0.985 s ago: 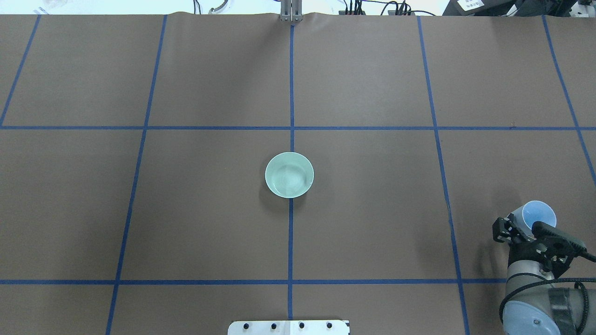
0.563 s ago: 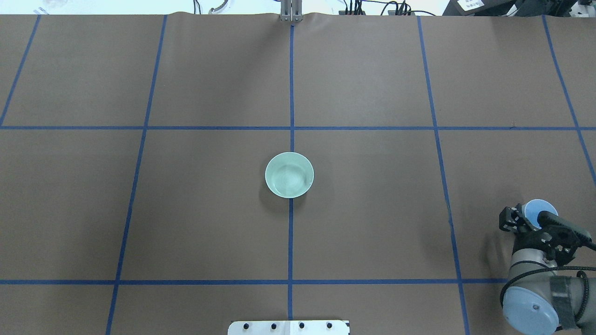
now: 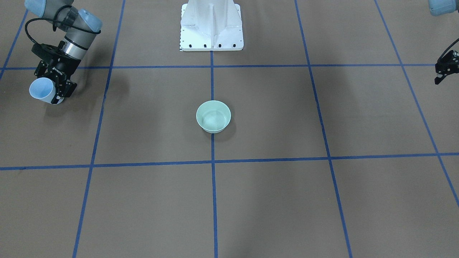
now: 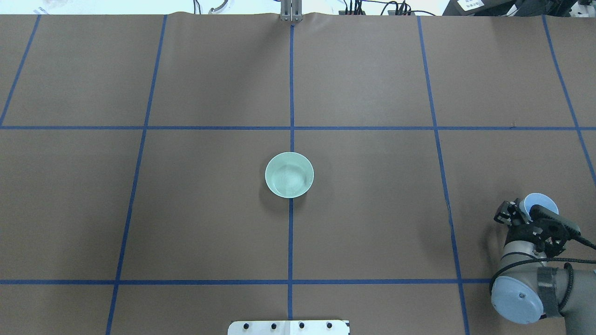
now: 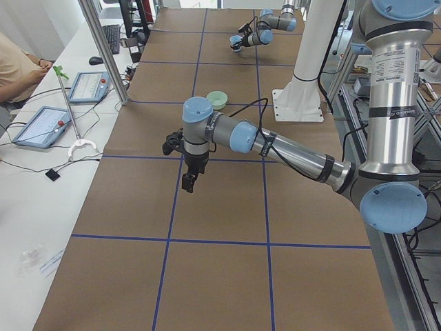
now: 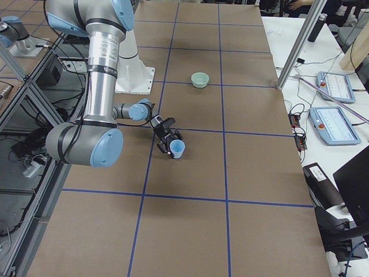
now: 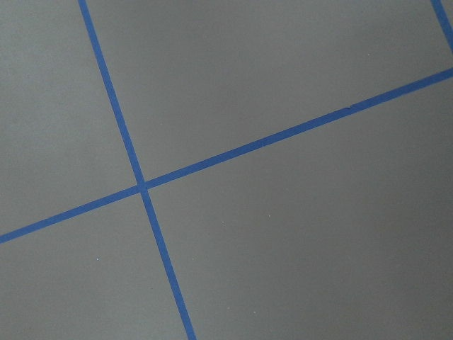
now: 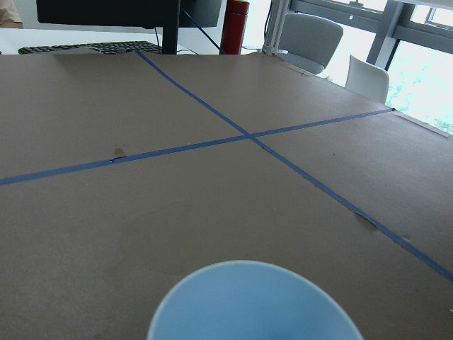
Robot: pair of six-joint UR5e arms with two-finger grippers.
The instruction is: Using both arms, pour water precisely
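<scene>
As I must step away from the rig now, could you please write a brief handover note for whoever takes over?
Right end effector: closing on the light blue cup, near the right end of the table.
Left end effector: holds nothing, at the opposite end; open or shut unclear.
The green bowl stands upright at the centre, apart from both.
Under way: cup being grasped.
To do: water levels unreadable, so check cup and bowl before pouring.

Bowl at table centre; cup in closing right claw, far right.
</scene>
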